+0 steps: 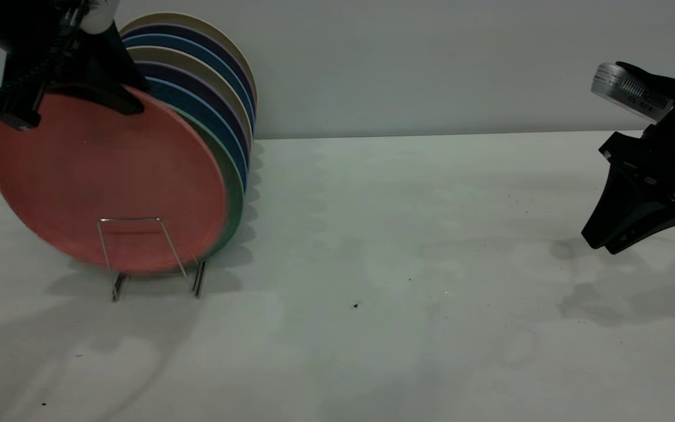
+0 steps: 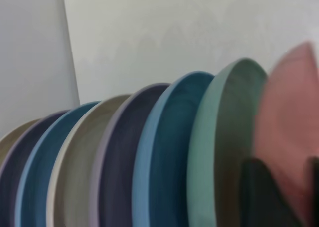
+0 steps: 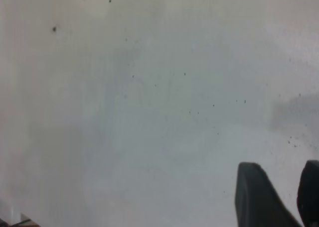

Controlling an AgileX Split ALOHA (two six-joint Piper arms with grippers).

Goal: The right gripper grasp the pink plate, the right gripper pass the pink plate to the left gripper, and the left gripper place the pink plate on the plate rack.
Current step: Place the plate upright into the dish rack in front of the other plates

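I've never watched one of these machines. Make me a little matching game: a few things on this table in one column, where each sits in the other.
Things:
1. pink plate
2. green plate
3. right gripper
4. left gripper

Places:
A. above bare table, holding nothing
B. letting go of a plate's top edge
C. frontmost in the plate rack
D. right behind the front plate

Pairs: 1-C, 2-D, 3-A, 4-B

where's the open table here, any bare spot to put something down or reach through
The widest bare stretch of table lies between the plate rack and the right gripper, which hangs empty at the right edge. The near strip in front of the rack is also free. It is crowded at far left: the left gripper is letting go of the pink plate in front of the green plate.
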